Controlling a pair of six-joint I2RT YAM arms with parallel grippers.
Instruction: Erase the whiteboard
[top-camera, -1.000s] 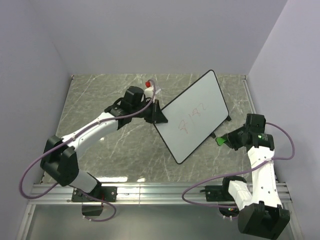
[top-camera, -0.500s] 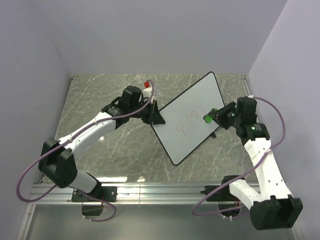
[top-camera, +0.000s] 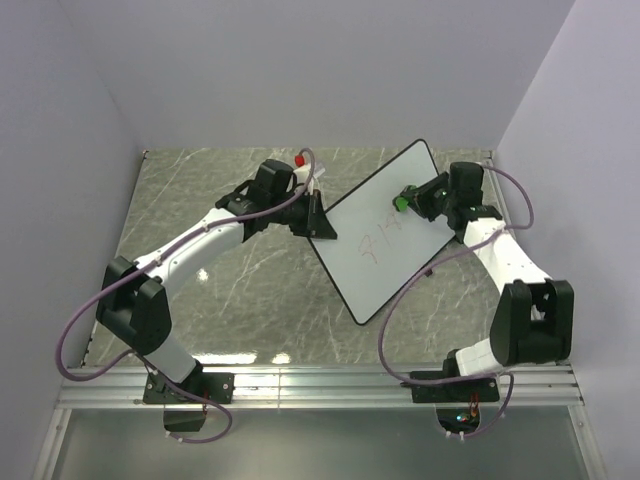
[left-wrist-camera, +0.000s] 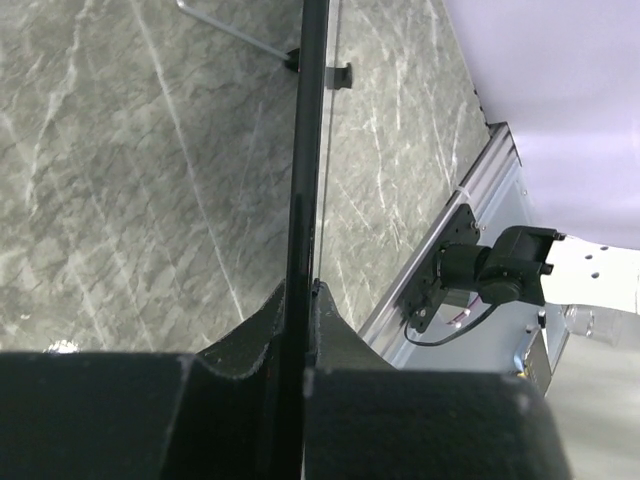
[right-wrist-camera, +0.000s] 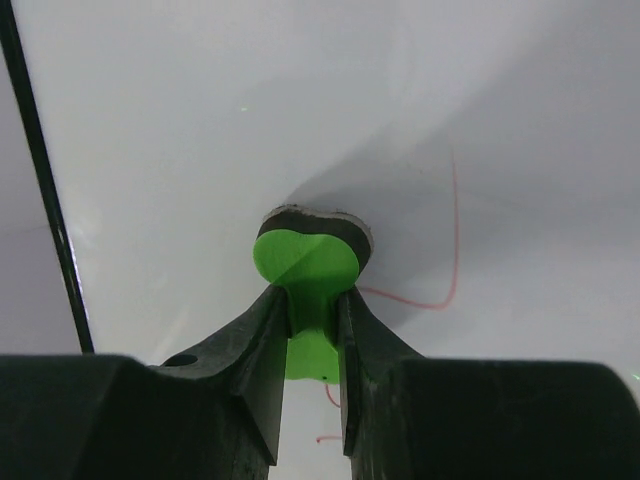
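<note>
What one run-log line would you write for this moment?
phase: erasing | left gripper: shut on whiteboard edge | right gripper: shut on green eraser, pad against board | red marks: visible

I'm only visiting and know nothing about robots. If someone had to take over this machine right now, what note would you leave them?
Left claw: shut on the edge of the whiteboard, gripping it.
Right claw: shut on the green eraser, whose dark pad looks pressed against the upper part of the board.
Done: the eraser is in the claw and at the board.
Left: the red scribbles in the middle of the board are not yet wiped. Rub the eraser over them until the board is white.
</note>
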